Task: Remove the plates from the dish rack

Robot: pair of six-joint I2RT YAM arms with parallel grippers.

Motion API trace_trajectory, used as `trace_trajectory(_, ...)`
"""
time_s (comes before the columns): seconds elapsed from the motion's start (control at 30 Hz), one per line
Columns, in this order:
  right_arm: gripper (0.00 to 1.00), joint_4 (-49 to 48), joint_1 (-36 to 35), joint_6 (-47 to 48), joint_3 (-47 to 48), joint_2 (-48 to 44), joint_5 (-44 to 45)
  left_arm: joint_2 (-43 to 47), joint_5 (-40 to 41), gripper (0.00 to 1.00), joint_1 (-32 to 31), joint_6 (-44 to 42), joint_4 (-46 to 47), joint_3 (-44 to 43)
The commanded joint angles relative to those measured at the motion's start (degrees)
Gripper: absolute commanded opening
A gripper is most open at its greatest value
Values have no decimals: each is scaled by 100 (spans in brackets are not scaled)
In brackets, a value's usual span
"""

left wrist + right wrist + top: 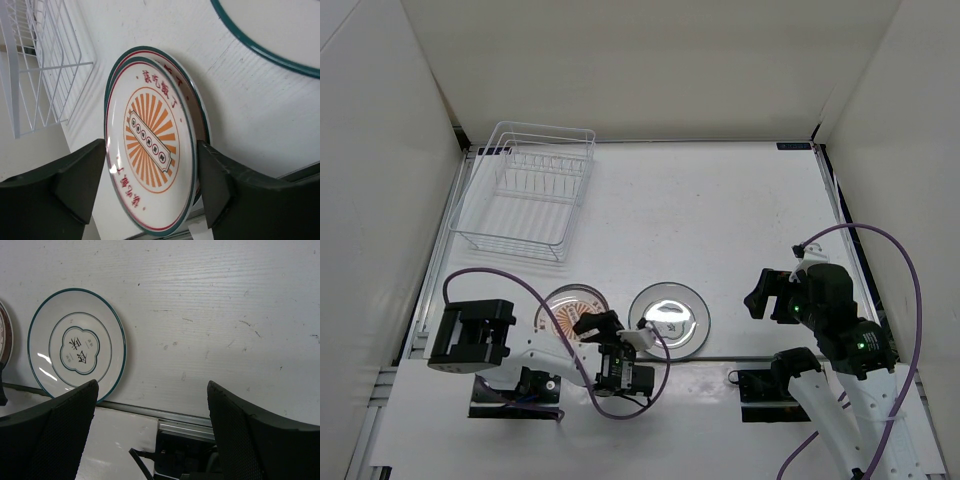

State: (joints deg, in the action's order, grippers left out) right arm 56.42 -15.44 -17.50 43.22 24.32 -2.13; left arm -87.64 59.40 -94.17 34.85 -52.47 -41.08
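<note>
White table (720,200), sunburst plates (150,145) lying between wide-open left jaws, seemingly not gripped

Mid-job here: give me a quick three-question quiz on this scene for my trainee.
1. True or false: the dish rack is empty.
2. What lies below the left hand? A) the sunburst plate B) a mug C) a sponge
3. Fill in: the right hand is ___ and holds nothing.
Key: 1 true; 2 A; 3 open.
</note>
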Motion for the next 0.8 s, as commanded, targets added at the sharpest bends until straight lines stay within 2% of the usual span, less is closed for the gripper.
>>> trace_trajectory(0.0,90,-184,-12,62,-33,-67,-33,247,90,85,57,-119,36,-356)
trace_trajectory(0.1,90,-184,-11,53,-33,-85,-33,527,99,89,48,-311,69,-786)
trace_trajectory(0.2,90,-193,-12,62,-33,-94,-33,1133,-243,91,135,-1188,420,-1006)
trace_trajectory(0.27,90,-193,-11,62,-51,-120,-24,1843,-1136,93,381,-1673,1000,-1112)
trace_trajectory(0.33,90,-193,-12,62,-42,-138,-24,2388,-2122,95,1063,-2323,1658,-1121)
trace_trajectory(0.37,90,-202,-29,62,-51,-146,-24,2539,-3108,97,1294,-2473,1817,-1174)
trace_trajectory(0.4,90,-185,-12,45,-51,-155,-15,2845,-3405,100,2088,-2857,1854,-1296)
trace_trajectory(0.47,90,-202,-20,62,-51,-155,-33,2884,-3985,100,2673,-3027,1627,-1664)
trace_trajectory(0.5,90,-202,-12,53,-51,-164,-24,2736,-4067,100,3468,-3306,1530,-1971)
trace_trajectory(0.57,90,-202,-29,62,-51,-182,-33,2533,-4173,100,3930,-3449,1310,-2367)
trace_trajectory(0.63,90,-202,-20,62,-42,-208,-24,2095,-4479,97,4860,-3652,1353,-2606)
trace_trajectory(0.7,90,-184,-11,53,-42,-217,-24,1839,-4856,95,5556,-3539,1677,-2607)
trace_trajectory(0.73,90,-184,-11,62,-42,-217,-42,1612,-5163,91,6211,-3529,1896,-2598)
trace_trajectory(0.77,90,-184,-11,62,-51,-225,-33,1514,-5253,88,6409,-3364,2194,-2494)
